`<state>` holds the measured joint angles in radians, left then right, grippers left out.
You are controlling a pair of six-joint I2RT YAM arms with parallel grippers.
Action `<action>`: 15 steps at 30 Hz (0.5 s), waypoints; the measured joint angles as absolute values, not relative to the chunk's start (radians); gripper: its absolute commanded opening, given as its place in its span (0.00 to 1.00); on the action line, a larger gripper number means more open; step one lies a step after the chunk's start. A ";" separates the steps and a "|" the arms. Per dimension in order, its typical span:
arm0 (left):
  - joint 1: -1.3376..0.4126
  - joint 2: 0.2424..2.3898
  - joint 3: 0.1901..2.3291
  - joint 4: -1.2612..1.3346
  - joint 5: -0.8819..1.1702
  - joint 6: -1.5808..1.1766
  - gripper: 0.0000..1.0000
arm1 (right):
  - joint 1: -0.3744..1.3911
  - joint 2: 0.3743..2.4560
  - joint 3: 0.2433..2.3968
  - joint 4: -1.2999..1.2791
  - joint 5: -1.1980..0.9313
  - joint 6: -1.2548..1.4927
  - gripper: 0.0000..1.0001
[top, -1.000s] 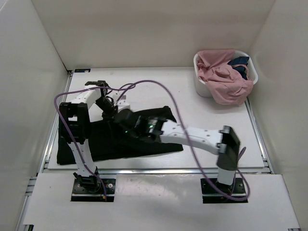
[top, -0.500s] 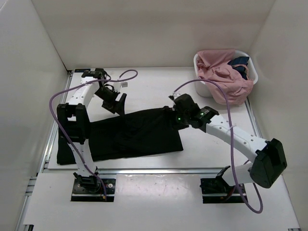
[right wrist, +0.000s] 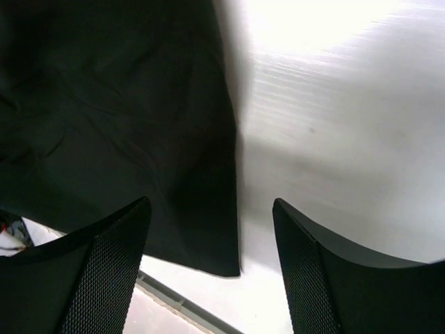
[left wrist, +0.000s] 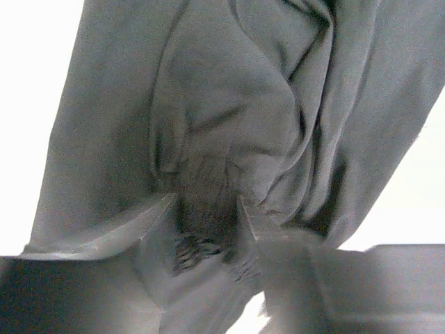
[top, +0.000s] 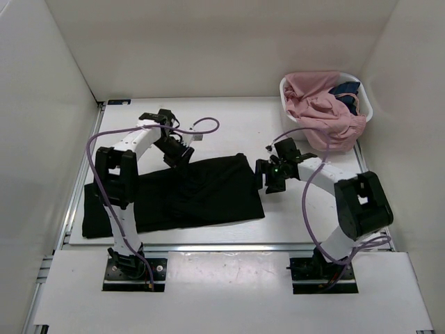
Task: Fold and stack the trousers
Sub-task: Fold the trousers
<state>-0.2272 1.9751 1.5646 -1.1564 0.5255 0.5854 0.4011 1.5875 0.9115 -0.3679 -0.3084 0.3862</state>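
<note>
The right gripper (top: 268, 177) has been pulled off the trousers (top: 198, 198) to their 3 o'clock, jaws apart; the left gripper is closing at their 11 o'clock edge, not pinching it yet.

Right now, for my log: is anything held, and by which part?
Nothing is held yet: the left claw is part open over the trousers' far edge; the right claw is open, empty.

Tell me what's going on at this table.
Black trousers lie partly folded on the table. The left fingers are still apart, closing on the cloth at its far edge. The right fingers hover open and empty over the trousers' right edge. A basket holding a pink garment sits in the far right corner.
</note>
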 measured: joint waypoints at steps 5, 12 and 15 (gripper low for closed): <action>-0.224 2.006 1.565 -1.124 0.532 0.578 0.14 | 0.402 1.692 0.926 -0.334 -0.406 0.378 0.63; -0.180 2.008 1.583 -1.098 0.516 0.486 0.14 | 0.375 1.777 0.926 -0.303 -0.492 0.377 0.00; -0.099 1.997 1.579 -1.060 0.509 0.444 0.14 | 0.338 1.773 0.884 -0.265 -0.542 0.400 0.00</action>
